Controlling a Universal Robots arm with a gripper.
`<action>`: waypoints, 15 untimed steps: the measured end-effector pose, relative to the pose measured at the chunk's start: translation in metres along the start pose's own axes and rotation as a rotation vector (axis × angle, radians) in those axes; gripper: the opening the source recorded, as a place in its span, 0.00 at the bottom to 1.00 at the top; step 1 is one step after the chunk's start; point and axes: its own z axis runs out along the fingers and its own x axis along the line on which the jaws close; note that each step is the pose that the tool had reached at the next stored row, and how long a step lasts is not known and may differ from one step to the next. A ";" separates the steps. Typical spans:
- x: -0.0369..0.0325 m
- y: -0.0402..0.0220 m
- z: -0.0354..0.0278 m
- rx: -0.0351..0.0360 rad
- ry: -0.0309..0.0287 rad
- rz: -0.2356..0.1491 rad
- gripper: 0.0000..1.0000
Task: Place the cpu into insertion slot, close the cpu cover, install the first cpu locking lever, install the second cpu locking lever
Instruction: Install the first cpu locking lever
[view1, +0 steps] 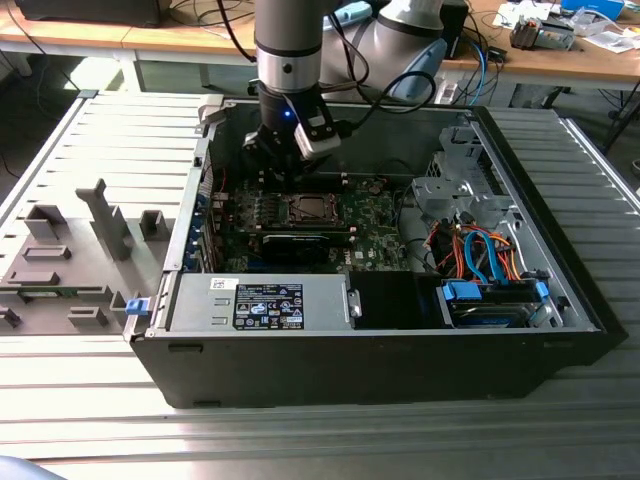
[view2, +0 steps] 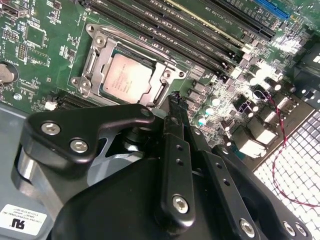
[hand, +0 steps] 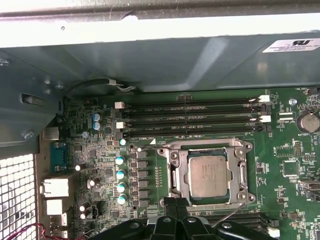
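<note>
CPU (hand: 208, 176) is already sitting in the insertion slot (hand: 186, 175) on the green motherboard (hand: 280, 190), silver top facing up, and the cpu cover (hand: 172, 167) looks flat down around it like a metal frame. In the second wrist view you get the same thing: cpu (view2: 126, 78) inside the frame of the cover (view2: 92, 55), with the long memory slots (view2: 190, 30) running just beside it. The gripper (view2: 174, 102) hangs right next to the socket's edge, fingers (view2: 176, 150) pressed together with nothing between them, tips near the board. In the exterior view the arm reaches down into the open computer case (view1: 400, 370), which sits on the slatted table (view1: 300, 440), with the gripper (view1: 285, 160) over the board toward the case's far wall.
</note>
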 end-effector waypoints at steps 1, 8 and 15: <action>0.0001 0.0000 -0.0001 -0.0004 0.0000 0.000 0.11; 0.0012 -0.0001 -0.0008 -0.0039 0.0001 0.000 0.11; 0.0023 -0.0001 -0.0014 -0.0072 0.0003 0.000 0.11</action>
